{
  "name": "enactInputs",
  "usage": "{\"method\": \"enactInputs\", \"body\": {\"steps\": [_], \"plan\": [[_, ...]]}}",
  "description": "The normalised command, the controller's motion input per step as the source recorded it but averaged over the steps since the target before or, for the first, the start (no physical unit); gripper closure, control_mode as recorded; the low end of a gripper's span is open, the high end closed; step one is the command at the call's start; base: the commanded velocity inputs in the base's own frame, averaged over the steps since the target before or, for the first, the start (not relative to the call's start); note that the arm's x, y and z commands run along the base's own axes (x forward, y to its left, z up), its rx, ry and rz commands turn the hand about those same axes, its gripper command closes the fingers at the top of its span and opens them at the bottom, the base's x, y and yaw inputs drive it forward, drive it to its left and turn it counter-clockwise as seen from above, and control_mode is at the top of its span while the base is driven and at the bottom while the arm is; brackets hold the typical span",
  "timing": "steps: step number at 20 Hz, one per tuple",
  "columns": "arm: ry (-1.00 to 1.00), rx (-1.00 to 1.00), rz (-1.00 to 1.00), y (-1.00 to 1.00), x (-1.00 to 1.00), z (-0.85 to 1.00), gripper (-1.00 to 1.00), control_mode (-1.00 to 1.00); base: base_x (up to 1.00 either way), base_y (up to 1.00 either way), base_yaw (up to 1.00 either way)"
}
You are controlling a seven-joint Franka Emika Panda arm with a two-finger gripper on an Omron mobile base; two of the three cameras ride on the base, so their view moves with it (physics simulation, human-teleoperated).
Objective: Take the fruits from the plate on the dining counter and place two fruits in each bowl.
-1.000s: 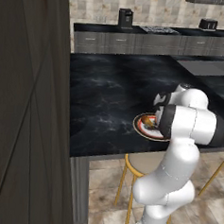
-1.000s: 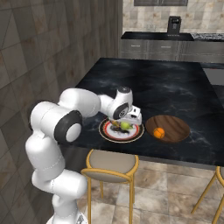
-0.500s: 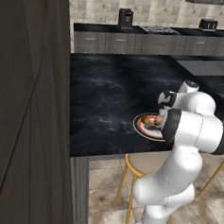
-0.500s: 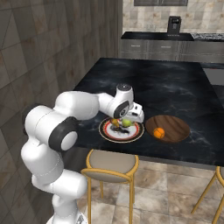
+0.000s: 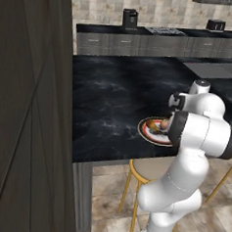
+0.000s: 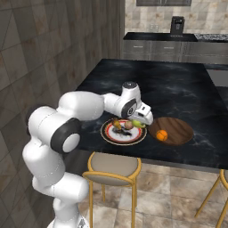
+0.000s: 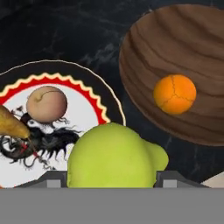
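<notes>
We have the green fruit [image 7: 114, 155] pinched in our gripper [image 6: 141, 119], lifted just above the plate [image 6: 108, 132] at the near edge of the dining counter [image 6: 178, 89], right beside the wooden bowl [image 6: 178, 129]. The orange fruit [image 7: 174, 94] already sits in that bowl, so we judge this one belongs next to it. To do it well, we should carry the fruit sideways clear of the plate's rim, keep it low over the bowl's middle, and let go gently so it neither rolls out nor knocks the orange one. A tan fruit [image 7: 46, 103] and a brown fruit [image 7: 11, 124] remain on the plate.
</notes>
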Motion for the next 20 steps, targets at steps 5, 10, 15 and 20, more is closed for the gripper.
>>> {"method": "enactInputs", "body": {"steps": [5, 10, 15, 20], "plan": [[0.00, 0.00, -0.27, -0.55, 0.04, 0.00, 1.00, -1.00, 0.00, 0.00, 0.00], [0.00, 0.00, -0.19, -0.33, 0.10, 0.00, 1.00, -1.00, 0.00, 0.00, 0.00], [0.02, 0.00, -0.05, -0.33, 0.30, 0.00, 1.00, -1.00, 0.00, 0.00, 0.00], [0.07, 0.02, -0.02, -0.33, 0.26, -0.19, 1.00, -1.00, 0.00, 0.00, 0.00]]}}
